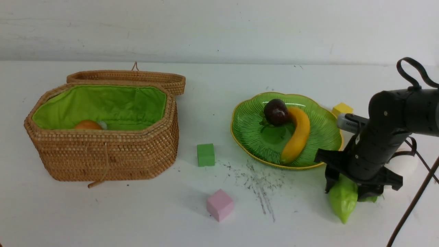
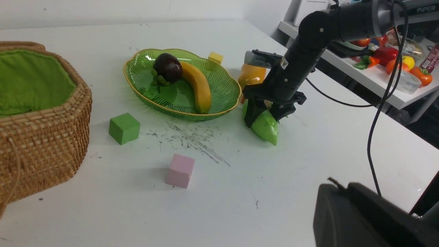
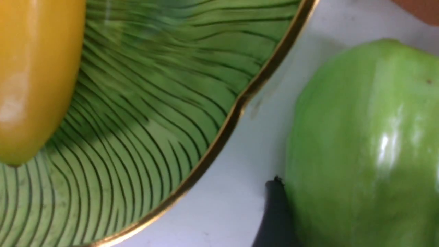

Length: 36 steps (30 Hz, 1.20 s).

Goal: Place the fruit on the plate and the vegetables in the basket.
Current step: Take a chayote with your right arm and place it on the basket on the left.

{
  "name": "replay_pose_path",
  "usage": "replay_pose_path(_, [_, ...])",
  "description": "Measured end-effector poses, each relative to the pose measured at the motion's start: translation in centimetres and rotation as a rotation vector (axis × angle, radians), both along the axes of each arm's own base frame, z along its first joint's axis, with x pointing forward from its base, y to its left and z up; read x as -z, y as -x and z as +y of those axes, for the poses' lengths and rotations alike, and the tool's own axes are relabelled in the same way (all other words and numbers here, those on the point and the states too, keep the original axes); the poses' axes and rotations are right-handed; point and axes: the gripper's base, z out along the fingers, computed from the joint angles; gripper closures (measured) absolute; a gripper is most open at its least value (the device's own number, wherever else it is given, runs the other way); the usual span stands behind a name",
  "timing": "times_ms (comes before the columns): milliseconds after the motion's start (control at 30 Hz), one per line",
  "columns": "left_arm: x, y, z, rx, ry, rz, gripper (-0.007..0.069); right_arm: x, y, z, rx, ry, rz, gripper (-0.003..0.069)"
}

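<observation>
The light-green ridged piece (image 1: 343, 202) (image 2: 267, 129) (image 3: 363, 137) lies on the table just in front of the plate (image 1: 322, 133) (image 3: 154, 103). My right gripper (image 1: 349, 190) (image 2: 266, 117) stands over it, its jaws down either side; one finger (image 3: 274, 212) presses against its skin. On the plate lie the banana (image 1: 297, 135) and the mangosteen (image 1: 275, 111). The mango (image 2: 252, 73) sits behind the right arm. The open basket (image 1: 103, 154) holds the potato (image 1: 88, 125) and something whitish beside it. My left gripper (image 2: 339, 187) is shut and empty, well back from everything.
A green cube (image 1: 205, 155), a pink cube (image 1: 220, 204) and a yellow cube (image 1: 342, 109) stand on the table. Dark scuff marks (image 1: 257, 181) lie between plate and pink cube. A side shelf (image 2: 384, 92) with toy produce and the arm's cable (image 2: 372, 137) are at the right.
</observation>
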Motion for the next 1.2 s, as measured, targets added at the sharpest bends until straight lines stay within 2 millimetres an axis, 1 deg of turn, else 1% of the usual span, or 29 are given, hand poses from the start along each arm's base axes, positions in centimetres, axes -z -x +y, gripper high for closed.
replay_pose_path(167, [0.0,0.0,0.0,0.0,0.0,0.0,0.0594,0.0,0.4,-0.1,-0.063,0.018,0.037,0.0197])
replay_pose_path(333, [0.0,0.0,0.0,0.0,0.0,0.0,0.0594,-0.6,1.3,-0.2,-0.101,0.031,0.106,0.0198])
replay_pose_path(400, [0.0,0.0,0.0,0.0,0.0,0.0,0.0593,-1.9,1.9,-0.3,-0.114,0.027,0.113,0.0198])
replay_pose_path(467, [0.0,0.0,0.0,0.0,0.0,0.0,0.0592,-3.6,2.5,0.0,-0.129,0.013,0.082,0.0198])
replay_pose_path(533, [0.0,0.0,0.0,-0.003,-0.003,-0.003,0.059,-6.0,3.3,1.0,-0.162,-0.021,0.013,0.0198])
replay_pose_path(600, [0.0,-0.1,0.1,-0.013,-0.013,-0.015,0.0589,-8.7,3.8,2.9,-0.239,-0.073,-0.085,0.0199])
replay_pose_path(633, [0.0,-0.2,0.2,-0.029,-0.023,-0.026,0.0589,-10.4,3.7,4.2,-0.301,-0.103,-0.157,0.0199])
replay_pose_path(667, [0.0,-0.3,0.3,-0.042,-0.028,-0.033,0.0589,-11.6,3.7,5.6,-0.355,-0.137,-0.208,0.0199])
replay_pose_path(700, [-0.1,-0.5,0.5,-0.074,-0.039,-0.048,0.0589,-13.4,3.4,7.2,-0.435,-0.168,-0.296,0.0199])
replay_pose_path(733, [-0.1,-0.6,0.7,-0.091,-0.039,-0.05,0.0589,-14.2,3.4,8.5,-0.494,-0.188,-0.344,0.0199])
replay_pose_path(767, [-0.1,-0.8,0.9,-0.123,-0.045,-0.058,0.0589,-15.8,3.2,10.6,-0.576,-0.225,-0.425,0.0199])
replay_pose_path(800, [-0.1,-1.0,1.2,-0.157,-0.059,-0.07,0.0589,-16.8,3.0,12.0,-0.648,-0.238,-0.495,0.0199])
replay_pose_path(833, [-0.1,-1.3,1.5,-0.198,-0.068,-0.069,0.0589,-18.0,2.7,14.2,-0.724,-0.267,-0.574,0.0199])
replay_pose_path(867, [-0.1,-1.4,1.7,-0.23,-0.078,-0.073,0.0589,-18.7,2.5,15.7,-0.785,-0.277,-0.64,0.0199])
replay_pose_path(900, [0.0,-1.7,2.1,-0.28,-0.091,-0.076,0.0589,-19.5,2.2,17.9,-0.847,-0.304,-0.706,0.0199])
replay_pose_path(933, [0.0,-1.8,2.4,-0.311,-0.097,-0.076,0.0589,-19.8,2.0,19.4,-0.893,-0.313,-0.761,0.0199])
replay_pose_path(967, [0.0,-1.8,2.4,-0.318,-0.097,-0.075,0.0589,-19.9,2.0,19.8,-0.896,-0.321,-0.764,0.0199])
replay_pose_path(1000, [0.0,-2.0,2.9,-0.375,-0.096,-0.069,0.0589,-20.6,1.4,22.6,-0.961,-0.34,-0.872,0.0199])
replay_pose_path(1033, [0.0,-2.1,3.0,-0.388,-0.093,-0.066,0.0589,-20.1,1.2,23.6,-0.979,-0.342,-0.889,0.0199])
replay_pose_path(1067, [0.0,-2.1,3.1,-0.408,-0.088,-0.06,0.0588,-20.2,0.6,25.4,-1.004,-0.347,-0.96,0.0199])
replay_pose_path(1100, [0.0,-2.2,3.2,-0.416,-0.082,-0.055,0.0587,-19.6,0.0,26.7,-1.018,-0.341,-1.003,0.0199])
replay_pose_path(1133, [0.0,-2.2,3.2,-0.418,-0.079,-0.052,0.0587,-18.7,-0.5,27.9,-1.026,-0.334,-1.028,0.0199])
replay_pose_path(1167, [0.0,-2.2,3.2,-0.419,-0.077,-0.051,0.0587,-18.5,-0.9,28.5,-1.03,-0.329,-1.056,0.0199])
replay_pose_path(1200, [0.0,-2.2,3.2,-0.419,-0.074,-0.048,0.0586,-17.7,-1.5,29.4,-1.029,-0.325,-1.078,0.0199])
